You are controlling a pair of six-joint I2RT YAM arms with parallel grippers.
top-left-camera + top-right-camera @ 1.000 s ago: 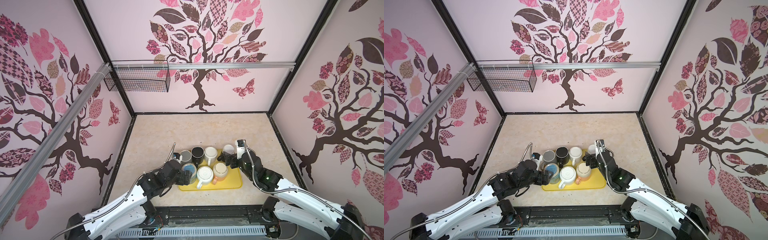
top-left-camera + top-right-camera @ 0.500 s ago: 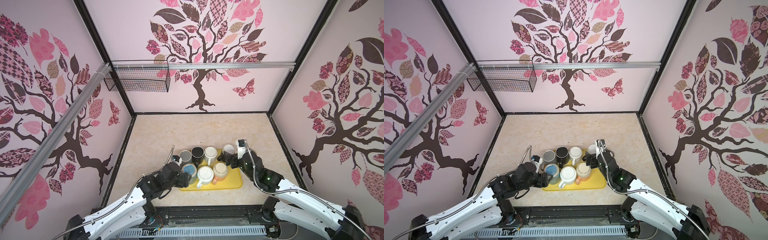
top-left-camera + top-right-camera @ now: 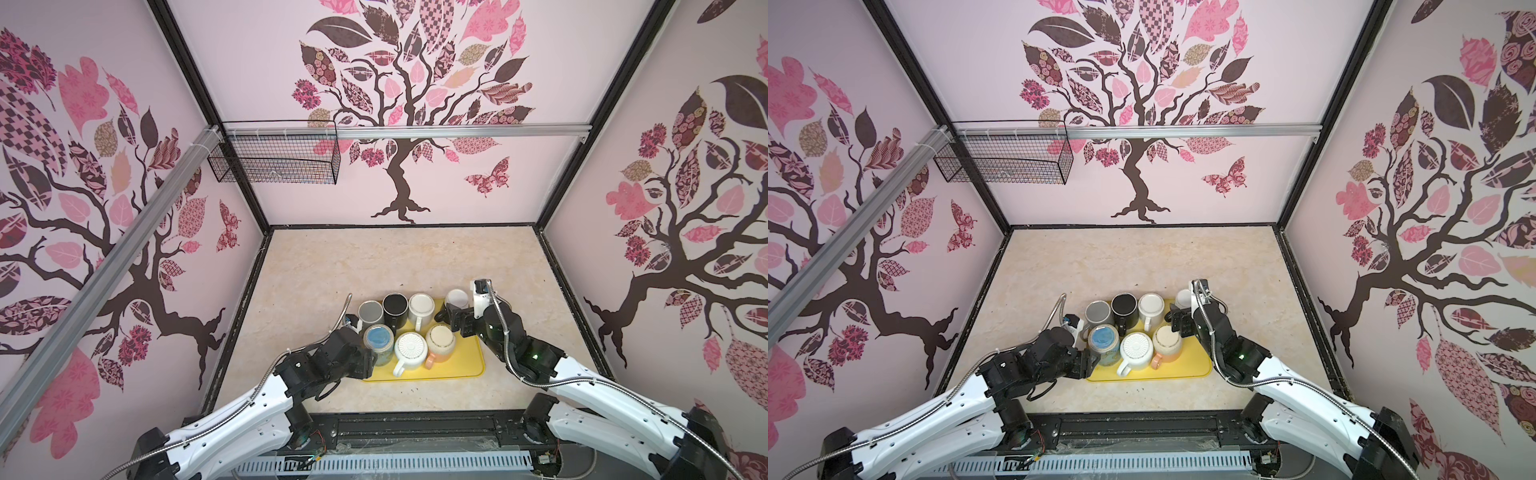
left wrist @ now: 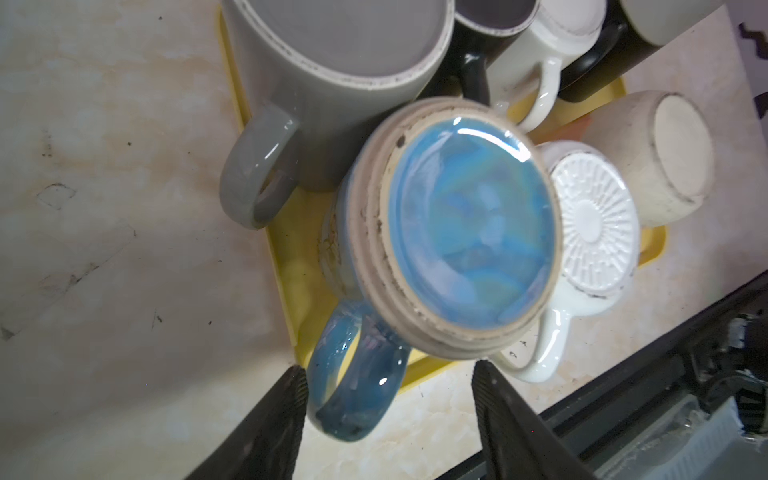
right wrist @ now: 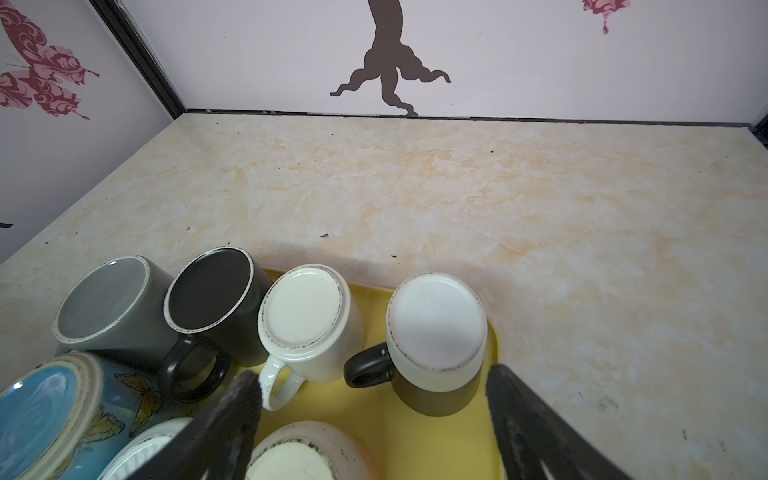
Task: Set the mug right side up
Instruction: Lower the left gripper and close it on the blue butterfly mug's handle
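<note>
Blue mug [image 4: 457, 232] stands upside down, glazed base up, at the near left corner of the yellow tray [image 3: 457, 370], packed tight against other inverted mugs. The left gripper [image 4: 389, 372] has its jaws apart either side of the outward-jutting handle, clamping nothing yet; likely the only free hold. The right gripper [image 5: 374, 378] hangs wide open, empty, beside a dark-banded mug [image 5: 436, 332]

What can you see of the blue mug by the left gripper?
The blue mug stands upside down on the yellow tray's near-left corner. Glazed ceramic, apparently: glossy blue base inside a bare beige foot ring, butterflies on the side. Its handle lies between the left gripper's open fingers, no contact visible. A grey mug and ribbed white mug stand close beside.
</note>
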